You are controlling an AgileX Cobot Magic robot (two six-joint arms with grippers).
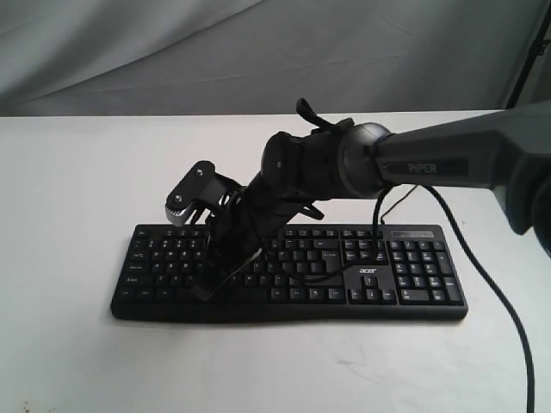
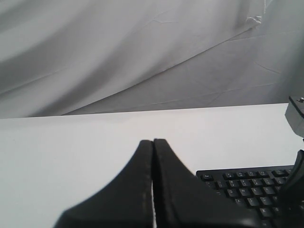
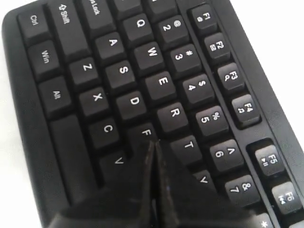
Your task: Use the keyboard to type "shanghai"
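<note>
One white tabletop (image 1: 69,172) was spread across the whole scene, and a grey cloth (image 1: 129,52) was hung behind it. A black acer keyboard (image 1: 413,275) was laid flat on the tabletop, near its middle, with the number pad at the right of the exterior view. The right arm (image 1: 448,159), marked PIPER, was stretched in from the right above the keyboard and angled down toward the left half of the keys. The right hand (image 3: 153,142) was closed, its two fingers pressed together with nothing gripped between them. Its tip was held just beside the F key (image 3: 146,134), over the letter rows; whether a key was touched could not be told. The left hand (image 2: 153,141) was likewise closed and empty, held level well above the tabletop, with the keyboard ahead to its right. A thin black cable (image 1: 320,277) was draped in a loop across the keys near the acer logo (image 1: 367,270).
</note>
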